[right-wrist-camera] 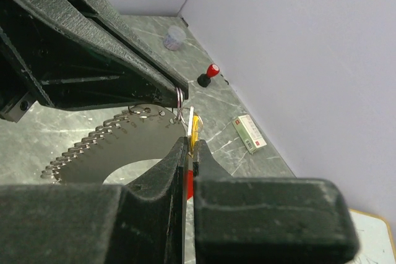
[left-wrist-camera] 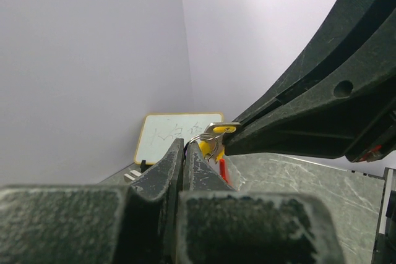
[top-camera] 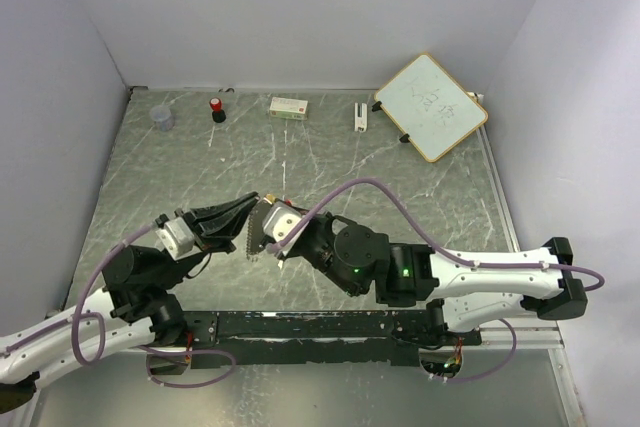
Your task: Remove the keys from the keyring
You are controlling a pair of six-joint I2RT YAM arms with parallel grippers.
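Above the middle of the table [top-camera: 420, 197], the keyring [right-wrist-camera: 179, 98] is being pinched by the clenched left gripper [left-wrist-camera: 184, 148], and the yellow-headed key [right-wrist-camera: 194, 129] is being grasped by the right gripper [right-wrist-camera: 190, 148], its long axis pointing from the ring toward the right jaws.

Yellow key [right-wrist-camera: 194, 129] on silvery keyring [right-wrist-camera: 179, 100]

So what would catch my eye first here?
Two black grippers meet tip to tip above the middle of the marbled table: the left gripper pinches a silvery keyring, and the right gripper pinches a yellow-headed key on it. Next comes the whiteboard at the far right.
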